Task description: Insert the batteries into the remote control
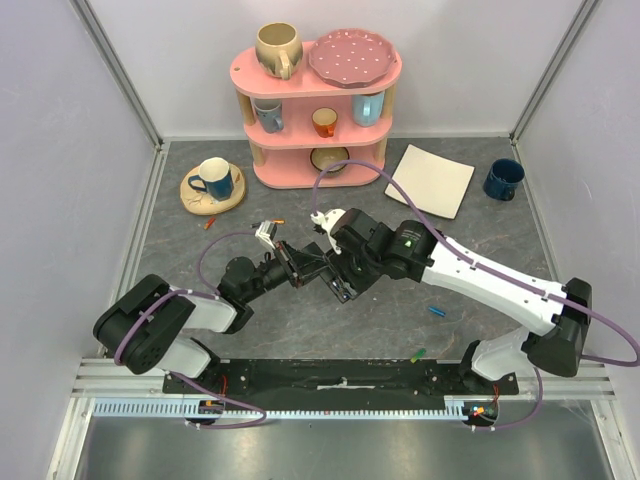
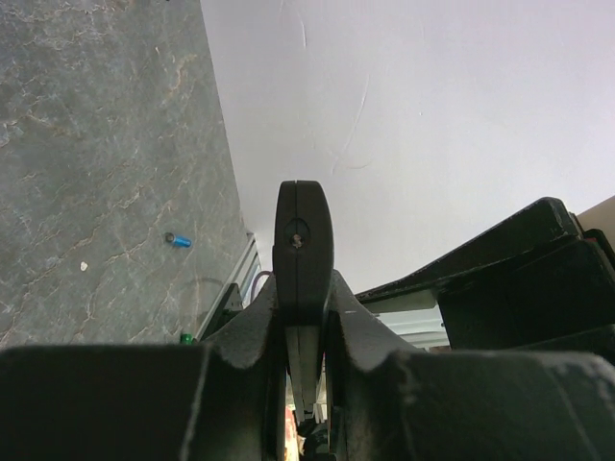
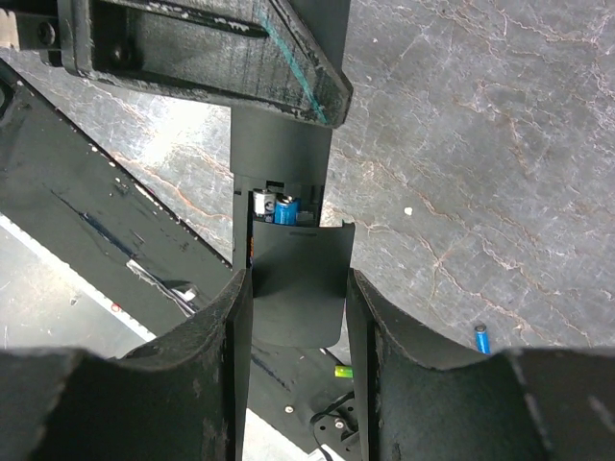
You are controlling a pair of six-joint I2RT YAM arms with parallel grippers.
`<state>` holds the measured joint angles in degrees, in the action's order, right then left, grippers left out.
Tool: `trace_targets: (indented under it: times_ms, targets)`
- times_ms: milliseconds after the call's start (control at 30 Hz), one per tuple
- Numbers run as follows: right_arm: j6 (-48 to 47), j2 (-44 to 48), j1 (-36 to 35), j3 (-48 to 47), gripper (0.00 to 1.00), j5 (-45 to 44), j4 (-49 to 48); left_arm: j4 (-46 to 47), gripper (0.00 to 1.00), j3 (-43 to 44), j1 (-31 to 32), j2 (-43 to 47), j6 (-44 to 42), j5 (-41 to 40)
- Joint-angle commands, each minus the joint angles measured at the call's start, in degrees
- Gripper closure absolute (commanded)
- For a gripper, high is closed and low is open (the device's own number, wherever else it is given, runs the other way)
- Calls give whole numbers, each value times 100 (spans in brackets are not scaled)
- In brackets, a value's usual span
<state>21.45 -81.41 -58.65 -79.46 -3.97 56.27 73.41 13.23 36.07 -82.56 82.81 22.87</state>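
Grey marbled table (image 1: 400,330) beneath: your left gripper (image 2: 304,288) clenches the slim black plastic remote control (image 3: 281,144) above mid-table; your right gripper (image 3: 300,317) pinches its black plastic cover (image 3: 298,269), aligned lengthwise, compartment (image 3: 279,206) just ahead.

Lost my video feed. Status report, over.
Left hand shut on remote control. Right hand shut on battery cover; blue battery seated inside. Loose battery lies off to the side.

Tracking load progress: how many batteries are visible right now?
5 sure: two batteries in the remote control compartment, a loose blue battery on the table right of the arms, a green battery near the front rail, an orange one behind the left gripper. Reddish specks by the coaster may be more.
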Motion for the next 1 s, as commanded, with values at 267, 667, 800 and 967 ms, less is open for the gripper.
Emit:
trace_targets:
  times_ms: [267, 667, 800, 967]
  targets:
    - [52, -271, -164, -360, 68, -201, 7, -28, 98, 162, 58, 144, 43, -169]
    - [61, -306, -226, -281, 68, -175, -20, -81, 98, 179, 58, 144, 52, -169]
    - [87, -297, -234, -202, 67, -192, -46, -98, 98, 179, 66, 188, 52, -213]
    - [149, -279, -243, -158, 67, -192, -99, -221, 98, 188, 75, 285, -10, -301]
